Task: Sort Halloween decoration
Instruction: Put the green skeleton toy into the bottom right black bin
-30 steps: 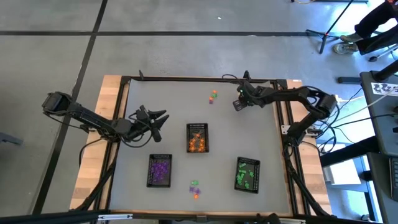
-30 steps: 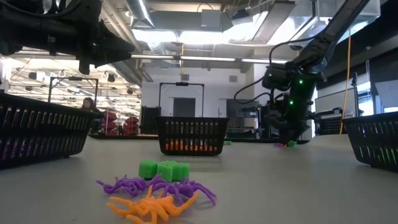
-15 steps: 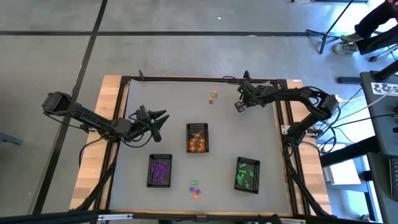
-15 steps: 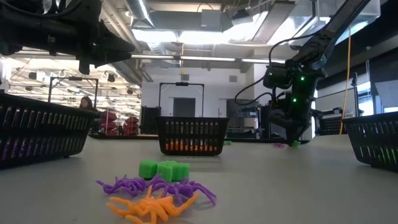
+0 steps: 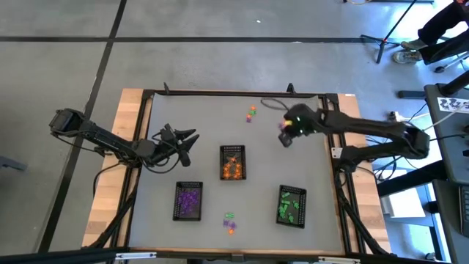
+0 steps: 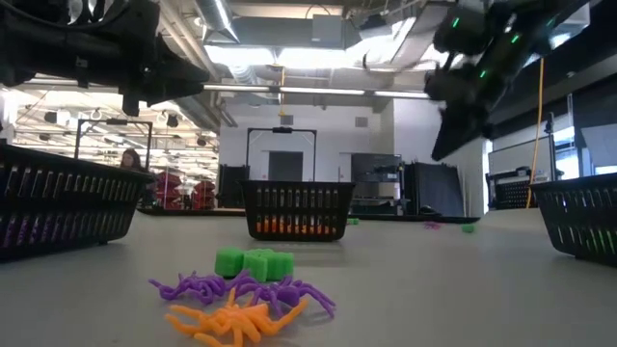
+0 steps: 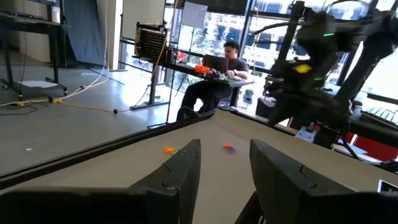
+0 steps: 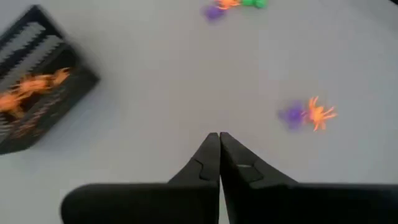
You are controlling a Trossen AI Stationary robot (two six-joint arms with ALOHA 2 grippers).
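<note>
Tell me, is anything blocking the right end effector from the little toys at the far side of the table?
No. Bare table lies between the right end effector and the small pile of trinkets; the orange tray sits off to the side.

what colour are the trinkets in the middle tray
Orange trinkets in the middle tray, clearest in the high view.

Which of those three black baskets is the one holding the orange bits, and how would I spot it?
Look at the grey table from above: three black mesh trays sit on it. The orange tray is the middle one, set farther back than the purple tray and green tray, alone glowing orange inside.
</note>
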